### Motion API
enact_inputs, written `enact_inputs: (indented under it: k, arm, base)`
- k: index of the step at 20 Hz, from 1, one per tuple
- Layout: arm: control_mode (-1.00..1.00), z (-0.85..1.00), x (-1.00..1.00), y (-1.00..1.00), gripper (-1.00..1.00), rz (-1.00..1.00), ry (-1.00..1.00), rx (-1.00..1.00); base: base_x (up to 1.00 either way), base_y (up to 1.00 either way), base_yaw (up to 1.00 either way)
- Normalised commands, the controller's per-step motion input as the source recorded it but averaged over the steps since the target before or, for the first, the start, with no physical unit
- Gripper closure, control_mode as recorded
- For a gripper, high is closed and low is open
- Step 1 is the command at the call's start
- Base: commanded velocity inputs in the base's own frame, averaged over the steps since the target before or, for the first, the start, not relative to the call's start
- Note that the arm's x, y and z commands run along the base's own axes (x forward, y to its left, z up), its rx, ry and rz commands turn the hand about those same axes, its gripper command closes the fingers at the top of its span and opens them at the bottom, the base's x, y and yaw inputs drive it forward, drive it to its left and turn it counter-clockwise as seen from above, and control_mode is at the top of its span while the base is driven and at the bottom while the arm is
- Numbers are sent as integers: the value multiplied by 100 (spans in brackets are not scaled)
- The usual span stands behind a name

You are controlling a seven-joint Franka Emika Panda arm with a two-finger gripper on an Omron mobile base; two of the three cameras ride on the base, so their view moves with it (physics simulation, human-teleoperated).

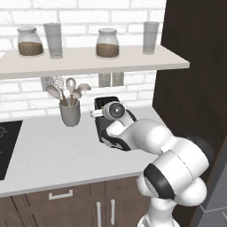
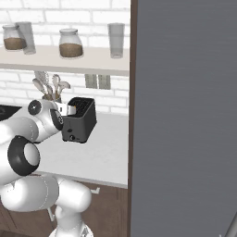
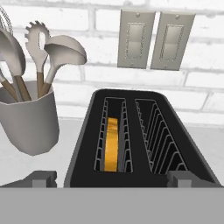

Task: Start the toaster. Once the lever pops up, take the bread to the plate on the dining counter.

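On the left of the hand view stands the grey utensil cup [image 3: 27, 117] with wooden spoons, just beside the toaster [image 3: 140, 144] and apart from it. The toaster sits on the pale surface [image 1: 48, 150] near the brick wall, under two wall switches [image 3: 151, 40]. Its left slot holds the bread [image 3: 112, 144]: the golden crust shows deep between the wires, so I judge that the slice is down in the slot and the toasting is not yet finished. The right slot looks empty.

The end effector [image 3: 113, 178] hangs above the near edge of the toaster with its fingers spread wide, one on each side of the body, and it holds nothing.

For the step in hand, I must wait for the lever to pop up. I cannot see the lever in these pictures; in the right base view the front shows a small knob [image 2: 71, 137] low down. The arm should hold still by the toaster until the lever pops up, then take the bread without tipping the toaster or touching the cup.
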Motion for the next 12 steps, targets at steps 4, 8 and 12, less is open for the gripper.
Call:
enact_inputs:
  k: [4,8,12]
  arm:
    - [-100,0,0,0,-100,0,0,0]
    - [-100,0,0,0,-100,0,0,0]
    - [-100,0,0,0,-100,0,0,0]
  base:
    - [0,0,0]
    - [0,0,0]
    - [0,0,0]
